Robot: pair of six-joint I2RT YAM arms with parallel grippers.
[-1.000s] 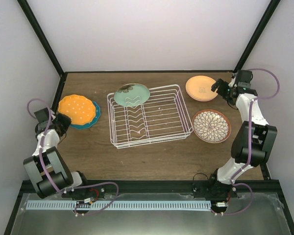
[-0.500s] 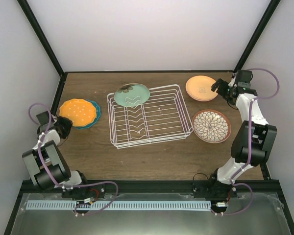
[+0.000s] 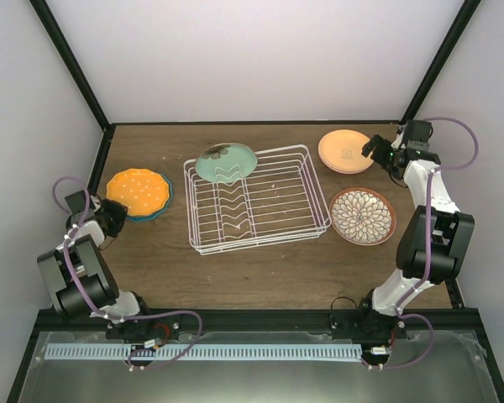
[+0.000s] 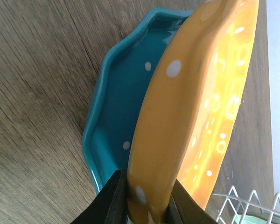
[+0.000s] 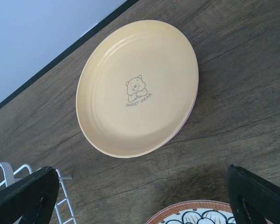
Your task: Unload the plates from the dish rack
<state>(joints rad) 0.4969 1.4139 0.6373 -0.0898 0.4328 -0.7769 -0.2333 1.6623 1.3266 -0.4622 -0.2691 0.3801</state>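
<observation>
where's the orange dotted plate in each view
Top external: orange plate, far left.
Left wrist: orange plate centre-right, rim gripped in the left tool.
Right wrist: not in it.
Shared landmark: the teal plate beneath it.

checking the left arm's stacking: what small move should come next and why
Probably lower the orange plate until it lies flat: the left gripper is shut on its rim, and it tilts above the teal plate rather than nesting in it.
</observation>
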